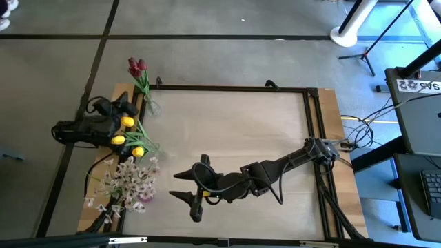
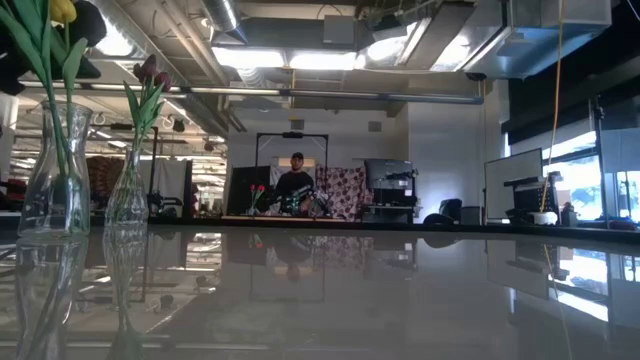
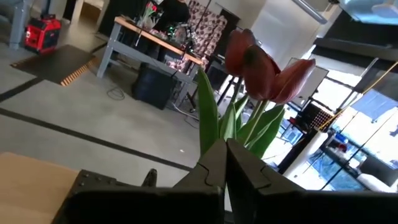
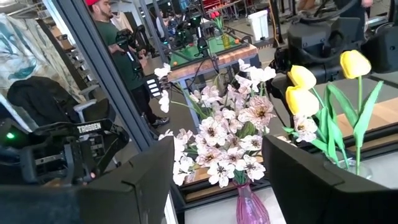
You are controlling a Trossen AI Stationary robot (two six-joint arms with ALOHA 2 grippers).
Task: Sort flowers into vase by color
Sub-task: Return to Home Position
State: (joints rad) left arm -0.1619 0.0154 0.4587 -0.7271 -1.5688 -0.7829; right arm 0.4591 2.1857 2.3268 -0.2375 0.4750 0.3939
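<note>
Dark red tulips stand in a clear vase at the table's far left. Nearer, yellow tulips stand in a second clear vase. A spray of white blossoms stands in a pink vase at the near left. My left gripper is shut and level at the left edge, with the red tulips beyond its fingertips. My right gripper is open above the table's middle and points level at the white blossoms, apart from them.
A black frame borders the light tabletop, with wooden strips outside it. Bare tabletop lies between the vases and the right arm's base. A person stands at a bench in the room beyond, and another person is close by.
</note>
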